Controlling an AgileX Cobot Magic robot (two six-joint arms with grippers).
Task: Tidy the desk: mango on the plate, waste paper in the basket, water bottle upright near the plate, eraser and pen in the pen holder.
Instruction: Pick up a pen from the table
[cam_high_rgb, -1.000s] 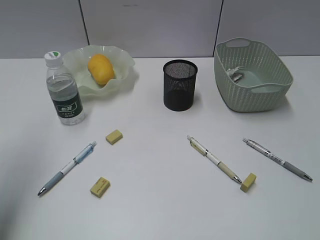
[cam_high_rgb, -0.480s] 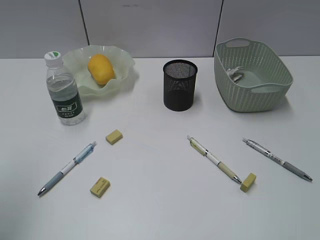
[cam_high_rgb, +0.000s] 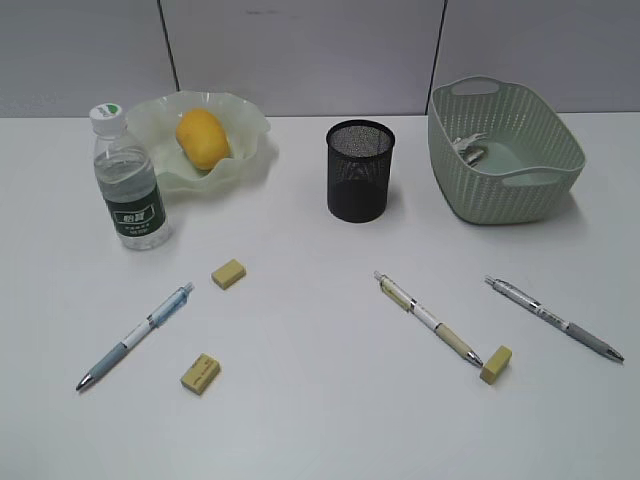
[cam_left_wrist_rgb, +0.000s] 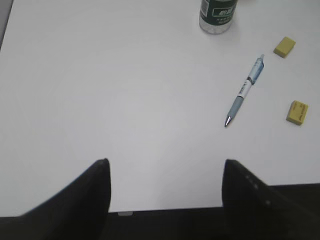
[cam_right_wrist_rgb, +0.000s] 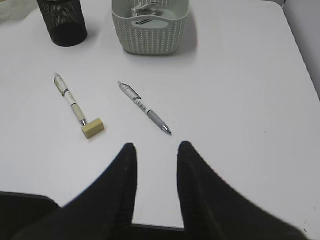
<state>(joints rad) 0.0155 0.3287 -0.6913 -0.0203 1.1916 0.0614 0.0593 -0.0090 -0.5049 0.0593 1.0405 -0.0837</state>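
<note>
Nothing on the desk (cam_high_rgb: 320, 420) has moved since the earlier frames; every object lies where it lay a second ago, and neither arm shows in the exterior view

Nearest the camera edge, the left gripper (cam_left_wrist_rgb: 166, 172) hovers over bare white tabletop with its fingers spread wide and nothing between them. The right gripper (cam_right_wrist_rgb: 156, 155) hangs above the desk's front right area with its fingers set narrowly apart, also empty.

On the left side lies a blue-grey pen (cam_high_rgb: 135, 336), tip toward the front, with one yellow eraser (cam_high_rgb: 200, 373) just beside its lower half and a second eraser (cam_high_rgb: 228, 273) further back near its cap end. On the right, a cream-barrelled pen (cam_high_rgb: 428, 318) lies slantwise, its tip touching or just beside a third eraser (cam_high_rgb: 496, 364). A grey pen (cam_high_rgb: 555, 319) lies parallel to it, further right and apart.

Further back, the water bottle (cam_high_rgb: 127, 183) stands upright, white cap on, just in front of the left rim of the plate (cam_high_rgb: 250, 150). The mango (cam_high_rgb: 202, 138) rests inside the plate. The pen holder (cam_high_rgb: 360, 170) stands upright in the middle, and nothing can be seen inside it. At the far right sits the basket (cam_high_rgb: 505, 200), with the waste paper (cam_high_rgb: 470, 148) lying inside it near the left wall
</note>
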